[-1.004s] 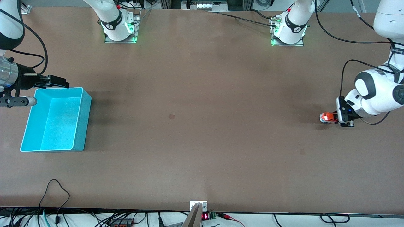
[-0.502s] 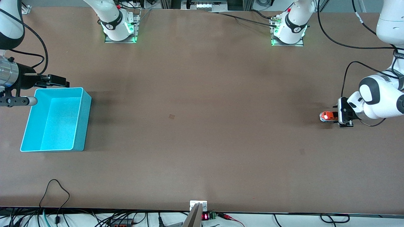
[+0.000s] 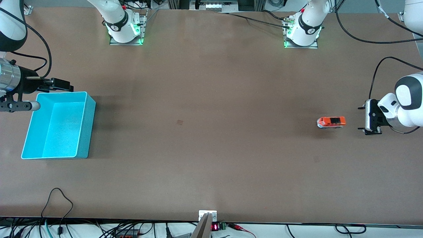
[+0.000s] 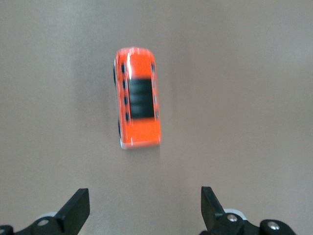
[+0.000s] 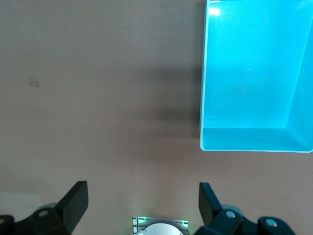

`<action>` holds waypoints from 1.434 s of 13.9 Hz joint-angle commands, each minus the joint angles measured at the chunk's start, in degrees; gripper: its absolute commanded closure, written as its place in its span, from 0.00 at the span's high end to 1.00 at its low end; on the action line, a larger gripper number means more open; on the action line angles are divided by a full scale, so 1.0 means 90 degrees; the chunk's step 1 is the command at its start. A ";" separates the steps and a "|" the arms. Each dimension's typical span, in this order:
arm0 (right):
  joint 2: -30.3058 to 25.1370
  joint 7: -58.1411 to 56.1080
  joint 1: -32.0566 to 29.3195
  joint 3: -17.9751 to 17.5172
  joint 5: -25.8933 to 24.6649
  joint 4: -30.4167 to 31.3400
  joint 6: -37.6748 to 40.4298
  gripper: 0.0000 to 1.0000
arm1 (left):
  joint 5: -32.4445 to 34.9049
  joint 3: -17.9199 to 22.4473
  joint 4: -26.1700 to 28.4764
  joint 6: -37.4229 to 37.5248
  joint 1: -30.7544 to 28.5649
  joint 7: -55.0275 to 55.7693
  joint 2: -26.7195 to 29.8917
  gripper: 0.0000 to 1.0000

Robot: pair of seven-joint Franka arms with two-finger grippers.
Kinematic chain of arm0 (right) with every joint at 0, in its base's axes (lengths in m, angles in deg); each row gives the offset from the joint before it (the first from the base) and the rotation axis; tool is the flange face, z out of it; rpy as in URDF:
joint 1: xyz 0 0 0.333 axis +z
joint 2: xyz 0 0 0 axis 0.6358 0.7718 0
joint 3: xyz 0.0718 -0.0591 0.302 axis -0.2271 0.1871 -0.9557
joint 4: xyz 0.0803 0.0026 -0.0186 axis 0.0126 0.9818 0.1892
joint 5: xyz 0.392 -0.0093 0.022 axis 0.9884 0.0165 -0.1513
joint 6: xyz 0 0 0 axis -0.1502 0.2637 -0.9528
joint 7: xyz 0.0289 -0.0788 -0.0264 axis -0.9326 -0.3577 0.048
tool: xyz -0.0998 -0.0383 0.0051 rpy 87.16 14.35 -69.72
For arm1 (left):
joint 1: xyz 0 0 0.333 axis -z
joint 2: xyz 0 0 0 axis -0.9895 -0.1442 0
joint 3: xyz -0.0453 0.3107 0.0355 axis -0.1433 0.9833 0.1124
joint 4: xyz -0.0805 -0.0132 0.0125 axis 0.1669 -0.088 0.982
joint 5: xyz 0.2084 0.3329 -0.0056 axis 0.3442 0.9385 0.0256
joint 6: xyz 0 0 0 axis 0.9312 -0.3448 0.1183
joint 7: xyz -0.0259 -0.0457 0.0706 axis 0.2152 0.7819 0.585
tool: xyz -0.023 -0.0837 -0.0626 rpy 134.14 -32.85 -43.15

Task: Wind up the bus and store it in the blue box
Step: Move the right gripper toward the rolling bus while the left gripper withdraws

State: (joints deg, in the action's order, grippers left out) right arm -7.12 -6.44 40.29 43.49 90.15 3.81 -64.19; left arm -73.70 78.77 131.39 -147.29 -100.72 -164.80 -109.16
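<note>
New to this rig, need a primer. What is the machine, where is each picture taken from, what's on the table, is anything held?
Two white robot arms with two-finger grippers stand at a brown table. One picture looks down from a high camera facing the arms; the two others come from cameras on the arms' wrists.

On the table lie a small orange-red toy bus with a dark roof panel, toward the left arm's end, and a rectangular light-blue plastic box, empty, at the right arm's end.

The left gripper is open beside the bus, clear of it; its wrist view shows the bus past the fingertips. The right gripper waits open by the box. Nothing is held.
</note>
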 commanded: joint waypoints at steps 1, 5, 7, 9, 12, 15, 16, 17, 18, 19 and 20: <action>-0.0017 0.0010 -0.0022 -0.0053 -0.0066 -0.0061 0.0047 1.00 | 0.0014 -0.0059 0.0036 0.0097 0.0110 0.0061 0.0102 1.00; 0.0012 -0.0058 -0.0061 -0.0053 -0.0066 -0.0051 0.0076 1.00 | 0.0014 -0.0254 -0.0208 0.0077 0.0237 0.0109 0.0073 1.00; 0.0032 -0.0058 -0.0080 -0.0053 -0.0066 -0.0051 0.0067 1.00 | 0.0014 -0.0293 -0.0315 0.0067 0.0364 0.0187 0.0053 1.00; 0.0032 -0.0077 -0.0100 -0.0034 -0.0066 -0.0041 0.0076 1.00 | 0.0005 -0.0303 -0.0451 0.0067 0.0510 0.0382 0.0053 1.00; 0.0032 -0.0078 -0.0071 -0.0034 -0.0066 -0.0041 0.0076 1.00 | -0.0005 -0.0303 -0.0686 0.0106 0.0735 0.0733 0.0053 1.00; 0.0032 -0.0078 -0.0032 -0.0034 -0.0066 -0.0051 0.0086 1.00 | -0.0015 -0.0313 -0.0784 0.0116 0.0901 0.1212 0.0063 1.00; 0.0032 -0.0078 -0.0022 -0.0043 -0.0066 -0.0051 0.0086 1.00 | -0.0073 -0.0322 -0.0794 0.0106 0.0902 0.1387 0.0063 1.00; 0.0032 -0.0078 -0.0022 -0.0053 -0.0066 -0.0051 0.0086 1.00 | -0.0073 -0.0323 -0.0881 0.0106 0.0931 0.1679 0.0063 1.00; 0.0032 -0.0078 -0.0012 -0.0053 -0.0066 -0.0051 0.0067 1.00 | -0.0054 -0.0323 -0.0988 0.0135 0.1028 0.1972 0.0073 1.00; 0.0032 -0.0078 -0.0022 -0.0063 -0.0066 -0.0051 0.0057 1.00 | -0.0054 -0.0323 -0.1096 0.0271 0.1135 0.2207 0.0102 1.00; 0.0032 -0.0087 -0.0022 -0.0063 -0.0066 -0.0051 0.0066 1.00 | -0.0054 -0.0323 -0.1251 0.0495 0.1194 0.2480 0.0102 1.00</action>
State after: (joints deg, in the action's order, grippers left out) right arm -6.92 -6.44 40.26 43.26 90.08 3.83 -64.08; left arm -73.70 75.75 122.94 -146.44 -91.48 -146.75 -108.75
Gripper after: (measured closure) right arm 0.000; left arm 0.000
